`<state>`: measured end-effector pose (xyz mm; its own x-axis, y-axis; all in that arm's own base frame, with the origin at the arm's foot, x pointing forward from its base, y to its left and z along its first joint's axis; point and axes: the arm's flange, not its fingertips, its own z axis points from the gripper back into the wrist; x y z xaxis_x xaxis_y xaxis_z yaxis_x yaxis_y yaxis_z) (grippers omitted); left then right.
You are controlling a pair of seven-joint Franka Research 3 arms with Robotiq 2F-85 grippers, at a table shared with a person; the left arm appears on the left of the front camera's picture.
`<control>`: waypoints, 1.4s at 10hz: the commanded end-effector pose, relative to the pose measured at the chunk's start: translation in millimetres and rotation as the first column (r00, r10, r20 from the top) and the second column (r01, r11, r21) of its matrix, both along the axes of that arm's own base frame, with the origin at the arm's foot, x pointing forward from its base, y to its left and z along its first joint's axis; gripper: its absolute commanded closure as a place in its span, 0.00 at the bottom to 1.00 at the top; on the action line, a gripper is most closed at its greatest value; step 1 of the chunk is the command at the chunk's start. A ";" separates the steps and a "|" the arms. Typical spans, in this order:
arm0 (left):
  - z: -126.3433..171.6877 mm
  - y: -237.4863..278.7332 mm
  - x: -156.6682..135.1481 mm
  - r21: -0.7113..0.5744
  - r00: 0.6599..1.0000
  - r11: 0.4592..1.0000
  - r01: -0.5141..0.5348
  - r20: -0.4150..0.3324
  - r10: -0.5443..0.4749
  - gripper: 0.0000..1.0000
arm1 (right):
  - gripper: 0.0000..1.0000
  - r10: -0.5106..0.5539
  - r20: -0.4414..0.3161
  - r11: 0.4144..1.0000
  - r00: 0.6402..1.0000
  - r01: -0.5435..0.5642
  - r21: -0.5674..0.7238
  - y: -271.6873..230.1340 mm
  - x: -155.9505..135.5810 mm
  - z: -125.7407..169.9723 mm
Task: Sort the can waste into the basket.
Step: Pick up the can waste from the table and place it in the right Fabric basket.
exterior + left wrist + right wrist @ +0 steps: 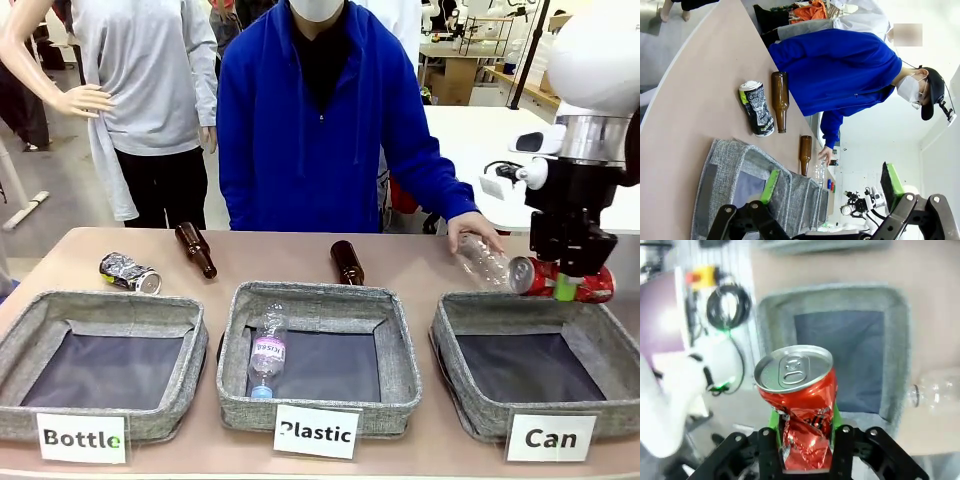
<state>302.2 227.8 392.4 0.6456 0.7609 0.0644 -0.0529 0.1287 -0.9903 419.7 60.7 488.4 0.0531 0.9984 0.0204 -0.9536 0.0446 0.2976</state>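
A: So, where's the crushed red can (pixel 804 410)?
B: Pinched mid-body in the right gripper (pixel 566 288), above the far rim of the Can basket (pixel 452 350). Probably light, thin, slick; its sides seem the sensible hold.

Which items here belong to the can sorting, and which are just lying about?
Job: red can, held by right gripper; silver and dark can; Can basket.
Lying about: left brown bottle; middle brown bottle; labelled clear bottle in Plastic basket; crumpled clear bottle by person's hand; Bottle basket.
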 end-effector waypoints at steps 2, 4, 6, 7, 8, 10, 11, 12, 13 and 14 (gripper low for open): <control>-0.5 -0.1 -2.3 0.007 1.000 1.000 0.010 0.019 -0.010 0.00 | 0.58 0.040 -0.031 0.999 0.999 -0.040 0.012 -3.8 9.0 0.4; -0.5 -0.1 -2.3 0.007 1.000 1.000 0.010 0.019 -0.010 0.00 | 0.58 0.039 -0.024 0.999 0.999 -0.039 0.008 -6.2 8.3 0.5; -0.5 -0.1 -2.3 0.007 1.000 1.000 0.010 0.019 -0.010 0.00 | 0.00 0.031 -0.003 0.999 1.000 -0.031 -0.009 -6.7 6.4 -2.6; -0.5 -0.1 -2.3 0.007 1.000 1.000 0.010 0.019 -0.010 0.00 | 0.00 0.032 -0.003 0.999 0.999 -0.032 -0.010 -7.2 6.3 -2.6; -0.5 -0.1 -2.3 0.007 1.000 1.000 0.010 0.019 -0.010 0.00 | 0.00 0.033 -0.002 0.999 0.999 -0.033 -0.016 -7.6 5.6 -2.6; -0.5 -0.1 -2.3 0.007 1.000 1.000 0.010 0.019 -0.010 0.00 | 0.00 0.024 0.003 1.000 1.000 -0.024 -0.017 -8.4 5.7 -2.6; -0.5 -0.1 -2.3 0.007 1.000 1.000 0.010 0.019 -0.010 0.00 | 0.00 0.016 0.004 1.000 1.000 -0.016 -0.011 -9.3 5.5 -2.5; -0.5 -0.1 -2.3 0.007 1.000 1.000 0.010 0.019 -0.010 0.00 | 0.00 -0.002 0.002 1.000 1.000 0.002 0.008 -11.1 4.6 -1.7; -0.5 -0.1 -2.3 0.007 1.000 1.000 0.010 0.019 -0.010 0.00 | 0.00 -0.033 -0.003 0.999 0.999 0.033 0.031 -13.4 3.9 -0.5; -0.5 -0.1 -2.3 0.007 1.000 1.000 0.010 0.019 -0.010 0.00 | 0.00 -0.100 -0.026 0.991 0.995 0.102 0.083 -18.7 3.5 3.1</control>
